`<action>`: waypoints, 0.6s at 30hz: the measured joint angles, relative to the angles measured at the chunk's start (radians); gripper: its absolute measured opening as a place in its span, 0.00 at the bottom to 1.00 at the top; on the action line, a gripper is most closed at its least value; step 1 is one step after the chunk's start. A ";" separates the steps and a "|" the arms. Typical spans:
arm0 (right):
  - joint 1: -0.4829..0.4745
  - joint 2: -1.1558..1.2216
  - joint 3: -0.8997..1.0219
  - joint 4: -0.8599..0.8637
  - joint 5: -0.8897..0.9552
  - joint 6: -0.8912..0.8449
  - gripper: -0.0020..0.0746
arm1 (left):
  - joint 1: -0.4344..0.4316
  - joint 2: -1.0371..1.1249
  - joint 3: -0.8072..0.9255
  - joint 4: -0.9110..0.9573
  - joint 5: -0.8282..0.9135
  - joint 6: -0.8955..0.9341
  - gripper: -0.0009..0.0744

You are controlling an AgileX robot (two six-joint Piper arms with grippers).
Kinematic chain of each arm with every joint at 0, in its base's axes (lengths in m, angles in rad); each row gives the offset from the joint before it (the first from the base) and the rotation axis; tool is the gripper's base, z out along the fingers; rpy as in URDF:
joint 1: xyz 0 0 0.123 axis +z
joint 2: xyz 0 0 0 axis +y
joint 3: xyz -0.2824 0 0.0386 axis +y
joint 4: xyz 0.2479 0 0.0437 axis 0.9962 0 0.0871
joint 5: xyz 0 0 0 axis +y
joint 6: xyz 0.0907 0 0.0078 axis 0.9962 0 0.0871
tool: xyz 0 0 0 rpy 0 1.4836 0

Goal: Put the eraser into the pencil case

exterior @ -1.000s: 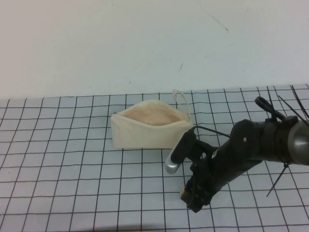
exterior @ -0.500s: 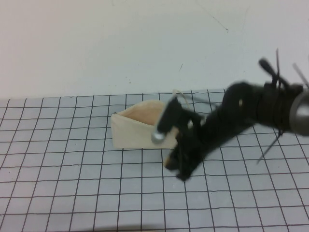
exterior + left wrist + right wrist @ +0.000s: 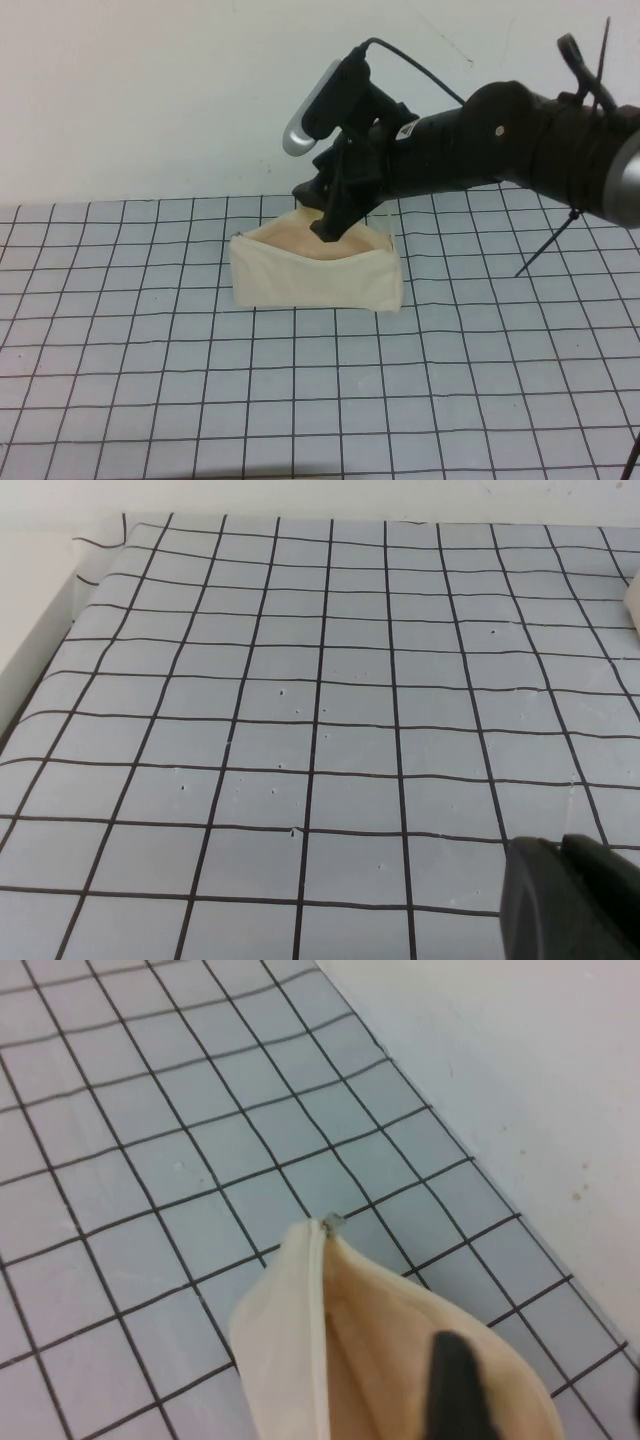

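Swung up from the table, right gripper [image 3: 327, 228] poises over soft, gaping pencil case [image 3: 312, 276] | grip unclear | eraser unseen, presumably light | left gripper [image 3: 570, 900] parked, state unclear.

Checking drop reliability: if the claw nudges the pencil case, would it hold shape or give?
Pencil case is thin fabric, so it would likely buckle. Its mouth gapes under the right claw, so it may sag shut. It looks light; it could slide. Left claw is away.

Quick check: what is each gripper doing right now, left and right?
Left gripper: only a dark edge shows in its wrist view, over bare mat; state cannot be told.
Right gripper: above the pencil case opening; state cannot be told, eraser unseen.
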 joint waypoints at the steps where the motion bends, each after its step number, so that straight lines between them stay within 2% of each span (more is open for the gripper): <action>1: 0.000 0.008 0.000 0.000 -0.007 0.000 0.53 | 0.000 0.000 0.000 0.000 0.000 0.000 0.01; 4: 0.000 0.015 0.000 0.000 -0.028 0.000 0.64 | 0.000 0.000 0.000 0.000 0.000 0.000 0.01; 7: 0.000 0.008 0.000 0.000 -0.045 -0.001 0.67 | 0.000 0.000 0.000 0.000 0.000 0.000 0.01; 9: 0.000 -0.013 0.000 0.000 -0.045 -0.002 0.65 | 0.000 0.000 0.000 0.000 0.000 0.000 0.01; 11: 0.000 -0.046 0.002 0.000 -0.045 -0.002 0.57 | 0.000 0.000 0.000 0.000 0.000 0.000 0.01; 16: 0.000 -0.191 0.002 -0.016 0.020 -0.002 0.19 | 0.000 0.000 0.000 0.000 0.000 0.000 0.01; 18: 0.000 -0.247 0.002 -0.041 0.064 0.000 0.10 | 0.000 0.000 0.000 0.000 0.000 0.000 0.01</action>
